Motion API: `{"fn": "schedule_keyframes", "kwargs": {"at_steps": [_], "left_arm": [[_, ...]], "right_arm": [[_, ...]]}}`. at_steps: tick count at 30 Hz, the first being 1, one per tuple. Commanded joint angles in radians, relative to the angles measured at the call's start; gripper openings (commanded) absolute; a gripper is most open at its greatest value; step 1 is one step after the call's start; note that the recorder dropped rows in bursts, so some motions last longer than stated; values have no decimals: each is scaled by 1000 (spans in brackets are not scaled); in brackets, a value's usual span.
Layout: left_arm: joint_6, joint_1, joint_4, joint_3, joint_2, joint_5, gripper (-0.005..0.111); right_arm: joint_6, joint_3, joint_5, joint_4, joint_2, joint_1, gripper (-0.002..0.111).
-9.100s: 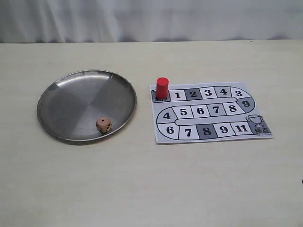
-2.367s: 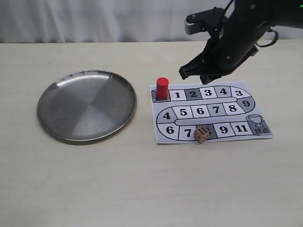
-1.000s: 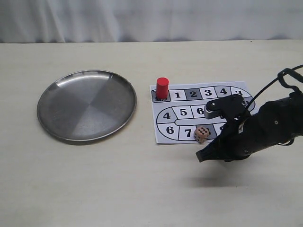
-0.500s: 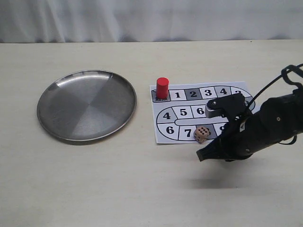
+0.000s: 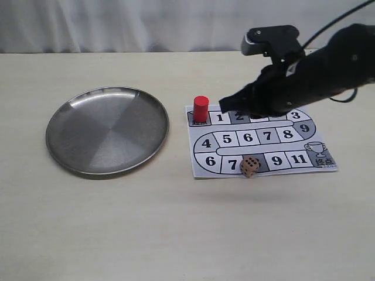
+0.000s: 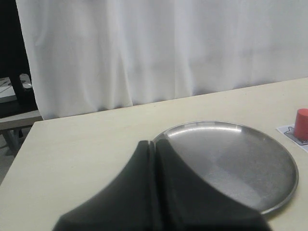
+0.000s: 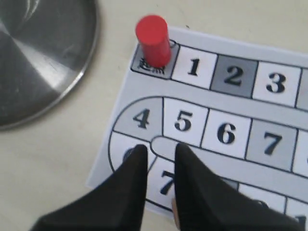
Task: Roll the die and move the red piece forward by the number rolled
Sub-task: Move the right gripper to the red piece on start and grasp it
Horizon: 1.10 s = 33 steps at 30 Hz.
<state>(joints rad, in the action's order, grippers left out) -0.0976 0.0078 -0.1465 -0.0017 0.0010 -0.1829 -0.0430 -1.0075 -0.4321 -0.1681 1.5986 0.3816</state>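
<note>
1. Table (image 5: 176, 234): pale top, everything is laid out on it. Task is judged approx. half done.
2. Steel plate (image 5: 105, 132), left side: the die is not in it, so the roll is judged complete.
3. Paper board (image 5: 227, 139), just right of the plate: both task items are found on it.
4. Right gripper (image 5: 224, 106): seen hovering over the board's far row, just right of the red piece, no contact. In the wrist view (image 7: 160, 147) the fingers are seen slightly apart w/ nothing held.
5. Left gripper (image 6: 153, 144): not in ext. view. The plate lies ahead of it. Fingers are pressed together, nothing betw. them.
6. Red piece (image 5: 201, 109): upright on the start sq. (image 7: 142, 64) at the board's far-left corner, so the move is not yet made. To be done: pips read, piece gripped, squares counted fwd.
7. Die (image 5: 251, 167): at rest on the board's near row, betw. sq. 7 and sq. 9. Several black pips are shown on top, but the count can't be confirmed at this res.
8. Writing, biggest first:
   - Far row: 1, 2, 3 are read, the rest is partly hidden by the arm.
   - Right bend: 9.
   - Mid row: 4–8.
   - Near row: 6, 7, 9, 11.
   - Chinese characters on the start sq. and under the trophy sq. (image 5: 316, 151) are too small to be read.
   - No brand is seen.
</note>
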Motion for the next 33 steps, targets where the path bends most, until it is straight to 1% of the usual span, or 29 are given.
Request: {"fn": "schedule_keyframes", "kwargs": {"at_steps": [1,3,5,8,12,15,16,21,22,23,24,25,27,28,29,32,33], "left_arm": [[-1,-8,2,2,-1,10,0],[-1,-8,2,2,-1,10,0],[-1,-8,2,2,-1,10,0],[-1,-8,2,2,-1,10,0],[-1,-8,2,2,-1,10,0],[-1,-8,2,2,-1,10,0],[-1,-8,2,2,-1,10,0],[-1,-8,2,2,-1,10,0],[-1,-8,2,2,-1,10,0],[-1,-8,2,2,-1,10,0],[-1,-8,2,2,-1,10,0],[-1,-8,2,2,-1,10,0],[-1,-8,2,2,-1,10,0],[-1,-8,2,2,-1,10,0],[-1,-8,2,2,-1,10,0],[-1,-8,2,2,-1,10,0],[-1,-8,2,2,-1,10,0]], "right_arm": [[-24,-113,-11,42,106,56,47],[-20,-181,-13,68,178,64,60],[-21,-252,-15,75,246,62,69],[-21,-348,-21,107,343,58,78],[-21,-459,-32,168,448,52,79],[6,-560,-70,157,538,23,79],[8,-564,-70,157,552,18,79],[2,-566,45,126,643,17,78],[-3,-566,58,115,655,17,74],[-8,-566,60,115,662,17,65],[-8,-566,60,115,670,17,52],[-8,-566,58,115,671,17,41],[-8,-566,56,115,671,17,13],[-8,-566,56,115,671,17,7],[-1,-566,47,110,671,17,5],[-1,-571,-1,104,655,17,5],[-1,-593,-71,104,631,15,5]]}}
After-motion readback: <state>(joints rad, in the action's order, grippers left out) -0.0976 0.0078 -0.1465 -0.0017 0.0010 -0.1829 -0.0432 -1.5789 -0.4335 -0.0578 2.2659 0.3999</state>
